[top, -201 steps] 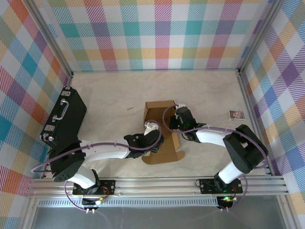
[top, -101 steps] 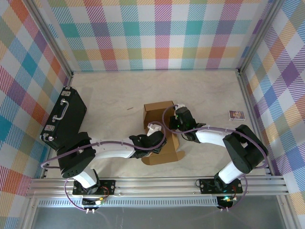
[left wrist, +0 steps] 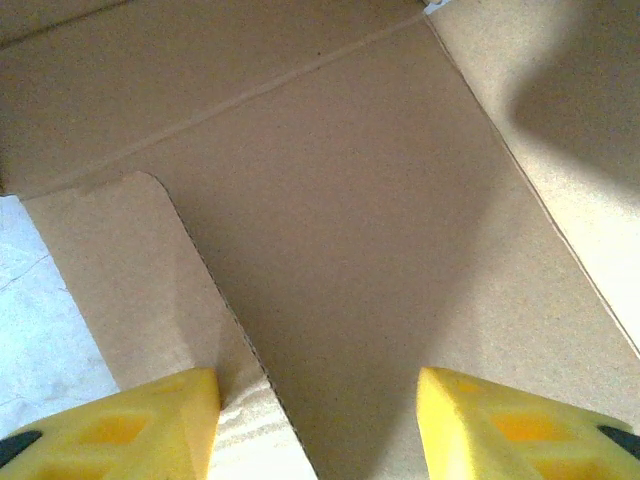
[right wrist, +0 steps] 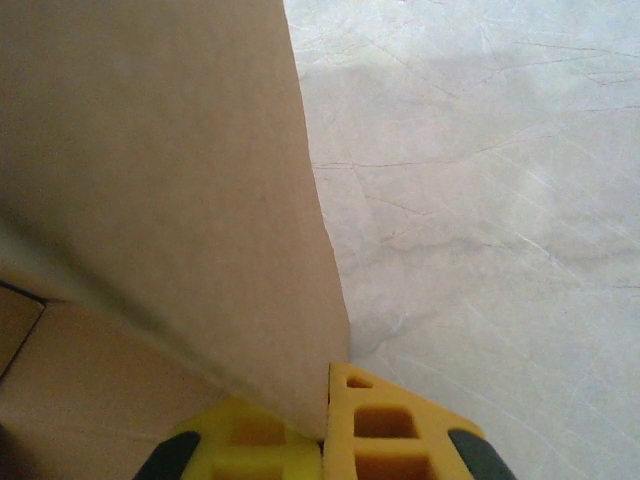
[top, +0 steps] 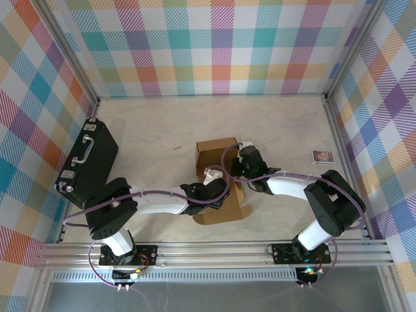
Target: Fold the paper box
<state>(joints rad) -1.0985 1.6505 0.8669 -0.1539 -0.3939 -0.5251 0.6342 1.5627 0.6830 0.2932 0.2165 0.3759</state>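
The left tool [left wrist: 318, 405] hangs open over the paper box [left wrist: 350, 250]; right tool [right wrist: 328, 430] pinches its edge

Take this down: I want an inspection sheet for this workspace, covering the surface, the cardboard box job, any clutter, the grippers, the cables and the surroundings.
Surface: pale marbled table, no spills seen.
Job's things: paper box, brown cardboard, partly folded, with one panel raised and a flap lying flat toward the near edge.
Clutter: black hard case at the left edge; small printed packet at the right.
Grippers: left gripper open over the flat cardboard; right gripper shut on the raised panel's edge.
Cables: purple cables run along both arms, none snagged on the box.
Surroundings: plaid walls; metal rail at the near edge.
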